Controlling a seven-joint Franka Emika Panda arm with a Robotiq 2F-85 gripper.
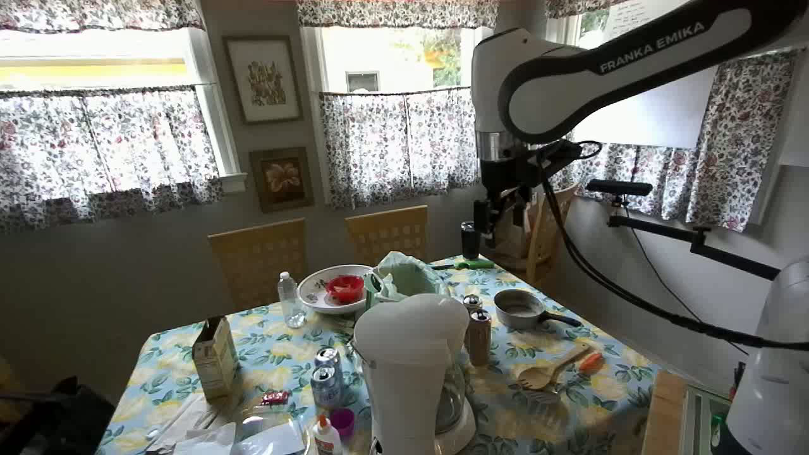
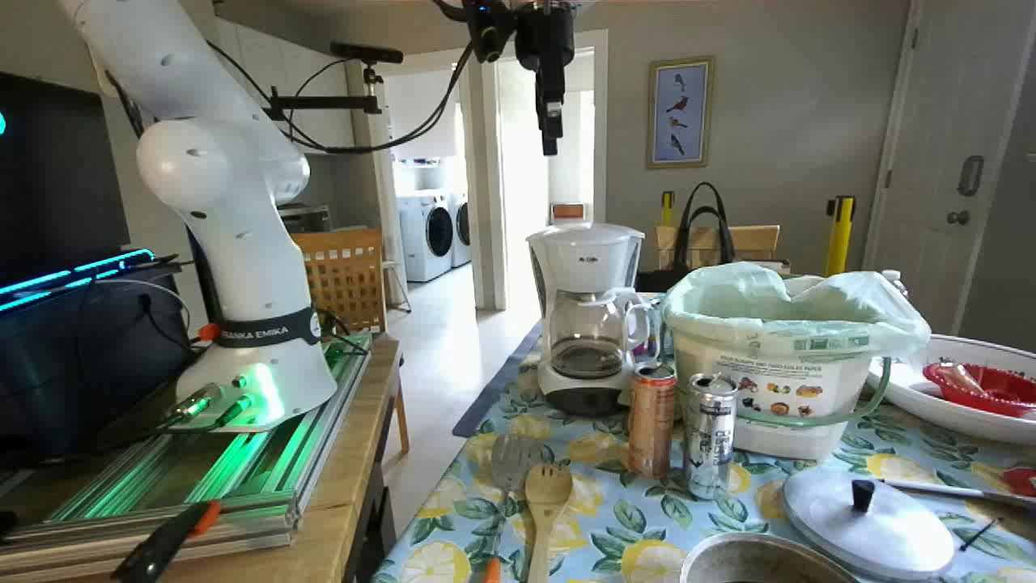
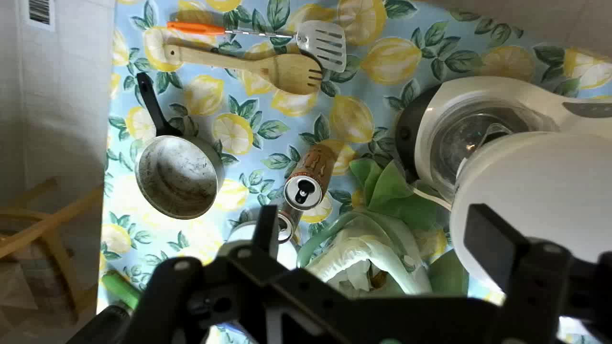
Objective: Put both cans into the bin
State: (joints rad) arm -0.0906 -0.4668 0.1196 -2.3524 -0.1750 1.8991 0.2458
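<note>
We have the gripper above the table, its fingers spread wide, while the orange can and the silver can stand upright, near each other, just beside the bin.

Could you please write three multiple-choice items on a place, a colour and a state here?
1. Where is the orange can? A) on a chair B) beside the bin C) in the pan
2. What colour is the spatula's handle? A) orange B) blue C) white
3. How are the fingers? A) shut B) gripping the pan C) open, empty

1: B, as an exterior view shows them close together.
2: A, as the wrist view shows bright orange.
3: C, as there they stand apart, holding nothing.
</note>
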